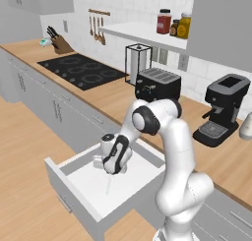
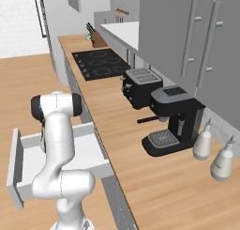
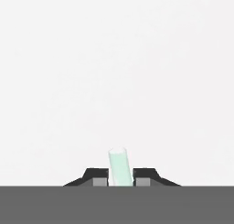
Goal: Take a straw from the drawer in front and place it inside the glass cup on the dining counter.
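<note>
The drawer [image 1: 88,193] stands pulled open below the wall counter, white inside, and its side wall [image 2: 28,151] shows past my arm in the right base view. My gripper [image 1: 112,171] reaches down into it. In the hand view the gripper [image 3: 121,176] is shut on the straw [image 3: 118,160], a thin pale stick that stands up between the two dark fingertips [image 3: 97,175] over the white drawer floor. A faint pale line of the straw [image 1: 109,185] hangs just below the hand. The glass cup and the dining counter are out of view.
The light-wood wall counter [image 1: 113,95] behind the drawer carries a black toaster [image 1: 157,83], a coffee machine [image 1: 224,107], a paper towel stand [image 1: 138,60] and a cooktop [image 1: 81,70]. Two white bottles [image 2: 213,151] stand at the right. Wood floor lies left of the drawer.
</note>
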Tool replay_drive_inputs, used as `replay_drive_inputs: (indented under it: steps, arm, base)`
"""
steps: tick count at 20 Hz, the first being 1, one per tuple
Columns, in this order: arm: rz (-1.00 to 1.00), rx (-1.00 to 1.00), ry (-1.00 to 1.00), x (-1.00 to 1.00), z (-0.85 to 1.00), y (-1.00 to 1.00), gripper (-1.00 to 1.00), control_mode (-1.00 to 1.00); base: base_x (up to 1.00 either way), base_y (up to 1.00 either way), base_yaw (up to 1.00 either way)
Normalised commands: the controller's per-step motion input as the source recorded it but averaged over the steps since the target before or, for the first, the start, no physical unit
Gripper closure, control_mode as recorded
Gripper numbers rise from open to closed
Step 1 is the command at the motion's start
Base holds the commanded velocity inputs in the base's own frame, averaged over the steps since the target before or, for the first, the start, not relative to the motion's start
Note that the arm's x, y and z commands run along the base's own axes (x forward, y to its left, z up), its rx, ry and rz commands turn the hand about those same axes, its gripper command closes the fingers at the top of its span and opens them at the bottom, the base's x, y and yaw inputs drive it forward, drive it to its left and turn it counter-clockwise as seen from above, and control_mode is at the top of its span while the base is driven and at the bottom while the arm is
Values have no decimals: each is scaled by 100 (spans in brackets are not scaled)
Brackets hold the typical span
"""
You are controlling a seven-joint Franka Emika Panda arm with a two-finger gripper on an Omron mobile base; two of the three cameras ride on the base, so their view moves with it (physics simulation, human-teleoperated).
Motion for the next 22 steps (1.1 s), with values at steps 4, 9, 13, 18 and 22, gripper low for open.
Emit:
replay_drive_inputs:
  steps: [4,9,13,18,22]
  arm:
    - [0,0,-11,-31,-57,-2,100,-100]
    - [-3,2,-12,-16,35,-1,100,-100]
    - [-9,6,-8,0,100,0,100,-100]
    - [-11,5,-1,-7,100,0,100,-100]
    - [-8,4,0,-2,100,0,100,-100]
  base:
    - [0,0,0]
    - [0,0,0]
    - [0,0,0]
    - [0,0,0]
    - [0,0,0]
